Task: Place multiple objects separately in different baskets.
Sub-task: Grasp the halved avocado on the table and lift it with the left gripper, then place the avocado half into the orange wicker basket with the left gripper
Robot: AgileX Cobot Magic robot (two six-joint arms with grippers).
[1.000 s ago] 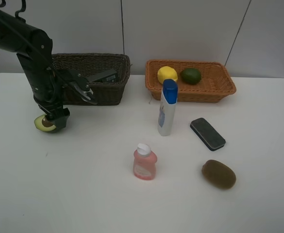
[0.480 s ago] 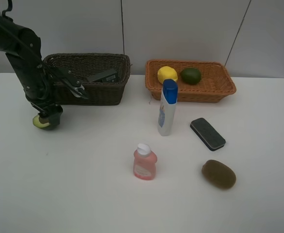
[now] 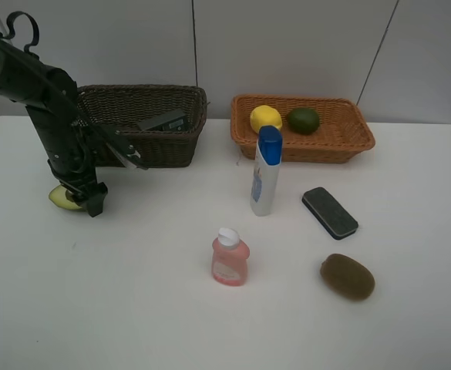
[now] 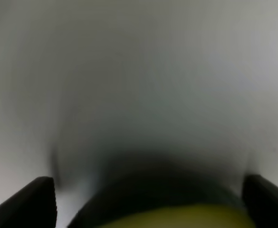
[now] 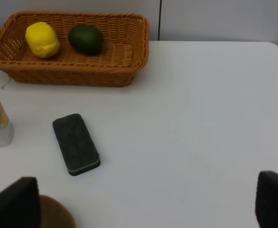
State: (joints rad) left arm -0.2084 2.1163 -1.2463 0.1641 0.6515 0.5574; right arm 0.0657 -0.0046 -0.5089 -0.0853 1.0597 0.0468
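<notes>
My left gripper hangs low over the table in front of the dark brown basket. It is open, and the halved avocado lies between its fingers. In the blurred left wrist view the avocado shows between the two wide-apart fingertips. The lemon and lime lie in the light orange basket. The white blue-capped bottle, pink bottle, eraser and kiwi are on the table. My right gripper is open and holds nothing, above the table near the kiwi and eraser.
A dark object lies inside the brown basket. The white table reaches to a grey wall behind the baskets. The right arm does not show in the exterior high view.
The left arm moved down a little. The avocado slid a little to the left. Nothing else moved.
</notes>
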